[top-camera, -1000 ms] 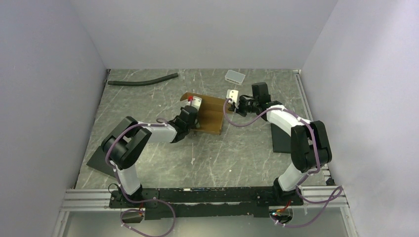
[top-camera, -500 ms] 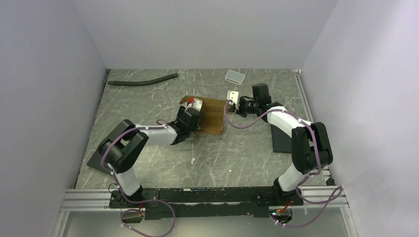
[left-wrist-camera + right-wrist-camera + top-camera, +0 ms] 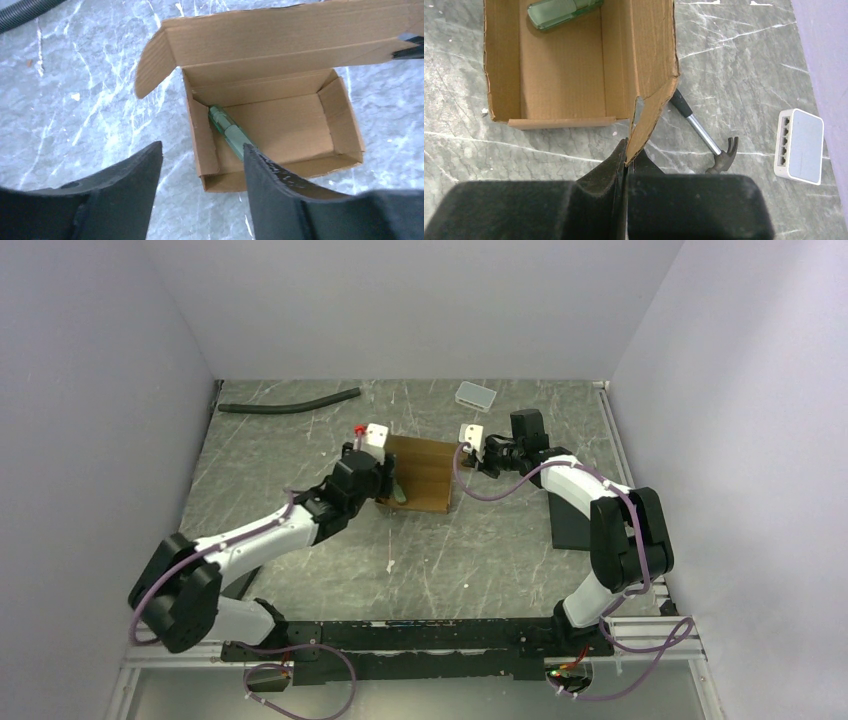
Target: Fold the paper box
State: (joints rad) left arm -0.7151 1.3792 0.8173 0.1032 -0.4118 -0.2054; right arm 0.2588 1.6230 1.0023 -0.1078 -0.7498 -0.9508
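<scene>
Near the middle of the table, slightly toward the far side, the paper box (image 3: 420, 472) is sitting as an open brown carton, its tray facing up and its lid panel raised along the far edge. Inside the tray, a green translucent object (image 3: 230, 132) is lying on the floor of the box against its left wall.

At the right end of the lid, the right gripper (image 3: 625, 150) is pinching a ragged-edged cardboard flap, with its fingers pressed together on the flap's tip. The right arm is reaching in from the right side of the table.

Over the near left corner of the carton, the left gripper (image 3: 202, 147) is hovering with its fingers spread wide and carrying nothing. In the left wrist view, one finger is showing over the bare table left of the box and the other over the tray. Whether either finger is touching the cardboard cannot be told.

Just beside the held flap, a small hammer (image 3: 704, 135) is lying on the table. A white-grey network switch (image 3: 475, 394) is resting farther back, apart from the box, and a black hose (image 3: 290, 401) is lying at the far left. A flat black slab (image 3: 570, 525) is lying at the right under the right arm.
</scene>
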